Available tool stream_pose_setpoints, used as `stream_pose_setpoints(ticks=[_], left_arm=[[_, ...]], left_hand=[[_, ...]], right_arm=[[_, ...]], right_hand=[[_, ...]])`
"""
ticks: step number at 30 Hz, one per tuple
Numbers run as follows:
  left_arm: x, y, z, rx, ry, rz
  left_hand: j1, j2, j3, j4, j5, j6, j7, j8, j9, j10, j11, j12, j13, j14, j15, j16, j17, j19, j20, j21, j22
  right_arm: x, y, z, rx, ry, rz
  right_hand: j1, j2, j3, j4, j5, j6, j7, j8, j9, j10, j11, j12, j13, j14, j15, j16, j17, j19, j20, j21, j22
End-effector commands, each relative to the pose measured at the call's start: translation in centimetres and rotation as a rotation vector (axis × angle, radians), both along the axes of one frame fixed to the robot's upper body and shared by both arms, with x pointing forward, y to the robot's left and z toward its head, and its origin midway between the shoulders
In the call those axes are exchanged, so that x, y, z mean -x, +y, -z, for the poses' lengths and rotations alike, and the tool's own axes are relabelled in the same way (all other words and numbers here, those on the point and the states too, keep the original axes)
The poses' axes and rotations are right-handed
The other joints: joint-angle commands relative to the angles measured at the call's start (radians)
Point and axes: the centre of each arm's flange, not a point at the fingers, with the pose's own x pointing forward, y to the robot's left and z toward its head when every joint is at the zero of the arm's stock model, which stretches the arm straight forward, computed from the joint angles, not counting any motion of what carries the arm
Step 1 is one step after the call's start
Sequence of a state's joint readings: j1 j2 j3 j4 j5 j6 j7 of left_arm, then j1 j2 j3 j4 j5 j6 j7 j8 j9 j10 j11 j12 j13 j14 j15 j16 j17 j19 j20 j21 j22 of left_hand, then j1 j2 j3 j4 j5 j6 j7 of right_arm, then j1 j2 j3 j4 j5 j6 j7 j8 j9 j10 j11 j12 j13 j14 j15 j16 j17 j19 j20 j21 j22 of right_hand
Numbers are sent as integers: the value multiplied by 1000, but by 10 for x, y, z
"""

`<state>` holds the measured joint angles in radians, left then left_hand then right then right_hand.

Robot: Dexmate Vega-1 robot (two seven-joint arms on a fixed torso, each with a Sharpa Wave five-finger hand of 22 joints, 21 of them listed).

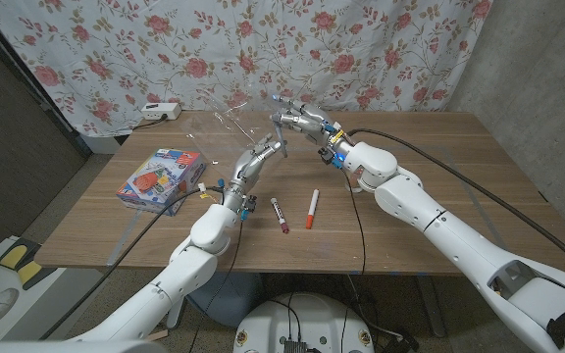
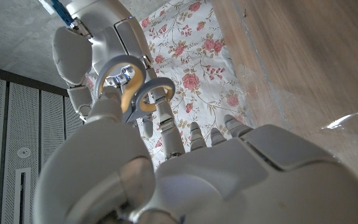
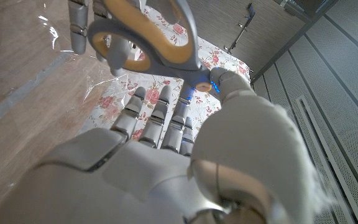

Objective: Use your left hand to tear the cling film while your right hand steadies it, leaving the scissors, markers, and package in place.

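Oddly, scissors handover under way: clear crinkled cling film [image 1: 226,118] hanging over the wooden surface [image 1: 410,157] beside both raised hands. Right hand [image 1: 300,122] gripping grey-and-orange-handled scissors [image 3: 148,43]; left hand [image 1: 261,155] up against them, grasp impossible to tell. Next, probably: pass the scissors to the left hand.

The scissors [image 3: 151,46] blades are hidden behind the right robot hand [image 3: 166,155].

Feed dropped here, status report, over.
Left hand, right hand raised, meeting at grey-orange-handled scissors; who grips, unclear. Clear cling film beside them. Maroon marker, orange marker, colourful package on wooden table.
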<state>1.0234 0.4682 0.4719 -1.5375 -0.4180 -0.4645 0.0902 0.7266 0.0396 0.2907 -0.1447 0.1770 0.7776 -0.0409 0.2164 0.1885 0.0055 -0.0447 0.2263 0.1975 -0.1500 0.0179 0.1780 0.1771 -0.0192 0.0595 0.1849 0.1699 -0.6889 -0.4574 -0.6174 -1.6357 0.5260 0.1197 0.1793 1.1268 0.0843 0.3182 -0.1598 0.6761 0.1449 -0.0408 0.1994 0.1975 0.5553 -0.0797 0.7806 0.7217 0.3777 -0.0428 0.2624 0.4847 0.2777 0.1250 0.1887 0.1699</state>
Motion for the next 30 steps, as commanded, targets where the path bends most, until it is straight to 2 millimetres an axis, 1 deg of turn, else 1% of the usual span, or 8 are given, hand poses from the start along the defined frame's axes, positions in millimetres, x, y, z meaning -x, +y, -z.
stream_pose_setpoints(ticks=[1, 3, 4, 5, 8, 19, 30], left_arm=[[-3, -2, 0, -2, 3, 6], [-3, -3, 0, -5, 3, 9], [-3, -3, 0, -4, 1, 10], [-3, -4, 0, -6, -1, 10], [-2, -4, 0, -9, -6, 8], [0, -6, 0, -1, -14, 7], [1, -7, 2, 10, -13, 5]], left_hand=[[16, 6, 3, -4, 0, 11, 3, 0, 4, 12, -2, 7, 3, 7, 3, 9, 0, 2, 9, 7, 4], [22, 14, 7, -4, 0, 16, 6, -1, 5, 27, -2, 13, 3, 14, 5, 11, 0, 3, 12, 7, 4], [24, 17, 8, -4, 0, 18, 6, -2, 5, 41, -3, 18, 3, 24, 3, 14, 0, 4, 13, 8, 4], [28, 24, 11, -4, 0, 21, 12, -3, 5, 67, -4, 26, 3, 34, 5, 16, 0, 5, 18, 8, 4], [31, 31, 13, -4, 0, 37, 21, 1, 6, 86, -7, 32, 4, 43, 1, 18, 0, 9, 18, 9, 4], [42, 45, 21, -6, 1, 49, 19, 2, 6, 89, -1, 31, 4, 43, 1, 15, -1, 15, 19, 10, 4], [40, 40, 16, -5, -1, 34, 12, -9, 5, 87, -2, 28, 4, 46, -2, 14, -1, 18, 14, 11, 4]], right_arm=[[0, 5, 1, 13, 1, -10], [0, 4, 1, 12, 6, -11], [0, 4, 1, 12, 8, -12], [-1, 4, 1, 13, 8, -12], [-1, 2, 0, 11, 10, -10], [1, 6, 3, 17, 19, -27], [5, 7, 6, 9, 28, -36]], right_hand=[[4, 10, -6, 3, 7, 11, 0, 0, 4, 104, -109, 5, 0, 13, -163, -1, 4, -1, -1, 2, 1], [4, 9, -5, 2, 7, 12, 0, -1, 4, 104, -110, 5, -1, 15, -164, -2, 4, -1, 0, 2, 1], [4, 9, -6, 3, 7, 12, 0, -1, 4, 103, -112, 5, 0, 15, -165, -2, 4, -1, 0, 2, 1], [5, 8, -6, 2, 7, 12, 0, -1, 4, 103, -112, 5, -1, 15, -166, -2, 5, -1, 0, 2, 1], [4, 9, -7, 3, 7, 13, 1, -1, 4, 103, -112, 6, -1, 16, -165, -2, 5, -1, 0, 2, 1], [5, 8, -6, 2, 8, 16, 3, -1, 4, 105, -113, 7, -3, 20, -165, -4, 5, -1, 1, 2, 1], [6, 9, -8, 2, 8, 17, 2, -2, 4, 105, -111, 8, -6, 22, -167, -4, 8, -1, 1, 2, 1]])
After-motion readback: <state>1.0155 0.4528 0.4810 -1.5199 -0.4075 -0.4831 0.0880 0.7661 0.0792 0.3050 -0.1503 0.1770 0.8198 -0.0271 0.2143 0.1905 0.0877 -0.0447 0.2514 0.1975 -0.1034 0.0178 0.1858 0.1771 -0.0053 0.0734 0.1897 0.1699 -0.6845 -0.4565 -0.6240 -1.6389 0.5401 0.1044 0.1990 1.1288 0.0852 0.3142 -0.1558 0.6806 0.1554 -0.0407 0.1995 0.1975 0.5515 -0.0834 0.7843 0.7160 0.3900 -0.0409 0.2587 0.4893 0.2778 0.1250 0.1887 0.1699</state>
